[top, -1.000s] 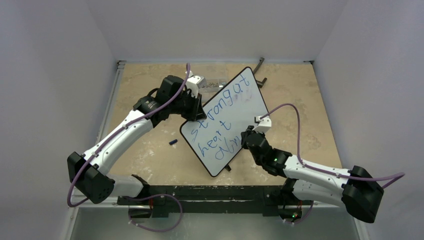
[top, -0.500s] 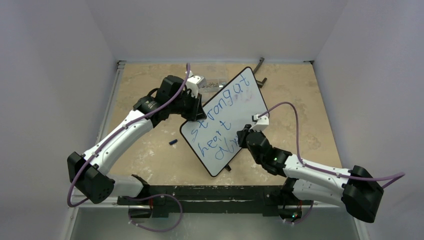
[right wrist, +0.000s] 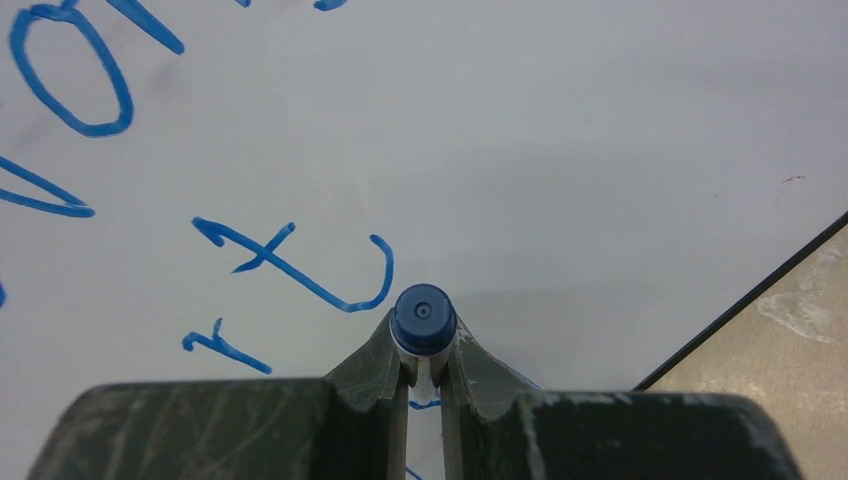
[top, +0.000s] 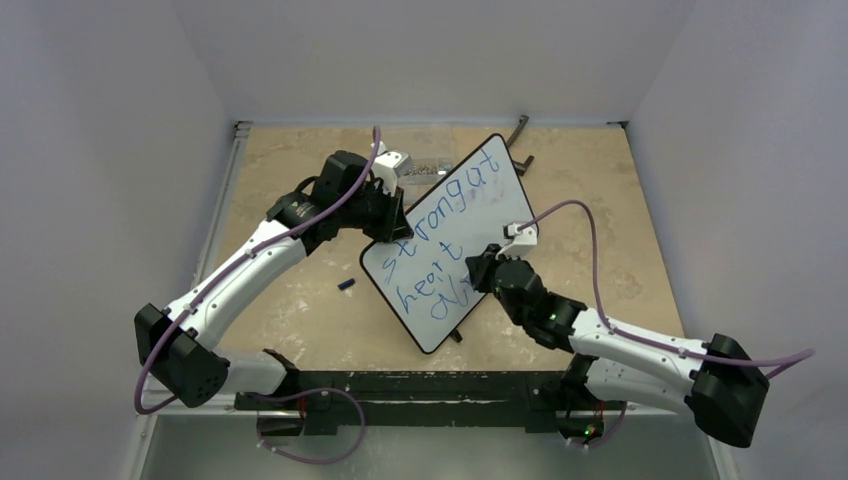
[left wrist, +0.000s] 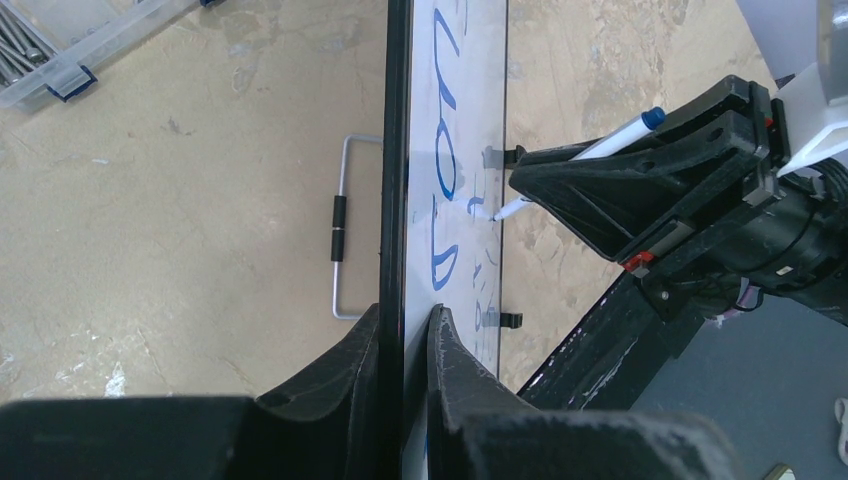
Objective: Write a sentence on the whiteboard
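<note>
The whiteboard [top: 505,205] lies diagonally across the middle of the table, with the sentence [top: 432,238] on it in blue marker in three rows. My left gripper [top: 393,233] is shut on the board's left edge; in the left wrist view its fingers [left wrist: 405,312] pinch the black frame of the whiteboard [left wrist: 455,90]. My right gripper [top: 477,272] hovers over the lowest row, shut on a white marker [left wrist: 600,148] with a blue end [right wrist: 423,316]. The marker's tip meets the board beside the last letters. The right wrist view shows the right gripper [right wrist: 423,345] over the whiteboard [right wrist: 600,150] and blue lettering [right wrist: 300,270].
A small blue cap [top: 346,285] lies on the table left of the board. A clear box of metal parts [top: 425,168] and a black bracket [top: 518,135] sit at the back. A wire handle [left wrist: 340,230] lies beside the board's edge, and a black clip [left wrist: 505,320] sticks out.
My right gripper has slid a little up and to the left across the board with the marker. The left arm and the board have stayed put.
</note>
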Controlling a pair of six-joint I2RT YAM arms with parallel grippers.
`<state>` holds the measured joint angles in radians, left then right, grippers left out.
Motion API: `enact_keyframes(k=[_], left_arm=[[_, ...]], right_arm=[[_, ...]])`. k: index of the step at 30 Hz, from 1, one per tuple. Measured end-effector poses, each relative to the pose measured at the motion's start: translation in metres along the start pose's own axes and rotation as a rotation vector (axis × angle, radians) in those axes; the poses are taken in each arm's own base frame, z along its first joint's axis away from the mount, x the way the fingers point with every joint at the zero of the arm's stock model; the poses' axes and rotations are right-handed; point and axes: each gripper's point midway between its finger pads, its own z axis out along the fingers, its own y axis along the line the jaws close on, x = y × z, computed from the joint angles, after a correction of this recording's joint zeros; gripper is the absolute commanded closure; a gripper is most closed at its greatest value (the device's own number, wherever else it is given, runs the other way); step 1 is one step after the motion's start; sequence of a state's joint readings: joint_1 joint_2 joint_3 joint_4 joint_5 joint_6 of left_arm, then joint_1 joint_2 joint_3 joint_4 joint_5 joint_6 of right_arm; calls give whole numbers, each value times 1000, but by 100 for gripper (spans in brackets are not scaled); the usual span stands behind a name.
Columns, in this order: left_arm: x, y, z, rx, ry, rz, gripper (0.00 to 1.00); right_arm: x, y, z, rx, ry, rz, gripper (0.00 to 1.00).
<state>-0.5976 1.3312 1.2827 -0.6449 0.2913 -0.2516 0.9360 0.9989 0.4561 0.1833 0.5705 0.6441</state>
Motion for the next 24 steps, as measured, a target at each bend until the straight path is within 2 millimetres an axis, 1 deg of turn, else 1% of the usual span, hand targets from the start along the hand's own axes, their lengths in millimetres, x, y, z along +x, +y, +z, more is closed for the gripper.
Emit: enact_keyframes(k=[4,8,11,15,21,24], left_arm=[[0,0,0,1,0,0,100],[0,0,0,1,0,0,100],[0,0,0,1,0,0,100],[0,0,0,1,0,0,100],[0,0,0,1,0,0,100],[0,0,0,0,0,0,100]], right_arm=[[-12,6,-10,-38,-21,36,100],[-37,10,-28,-84,-79,80,100],[-49,13,-36,-108,-112,99,100],[-49,9,-36,-96,-124,82,100],[-38,-14,-29,-8,-141,29,100],[-40,-23,-23,35,-157,17,100]])
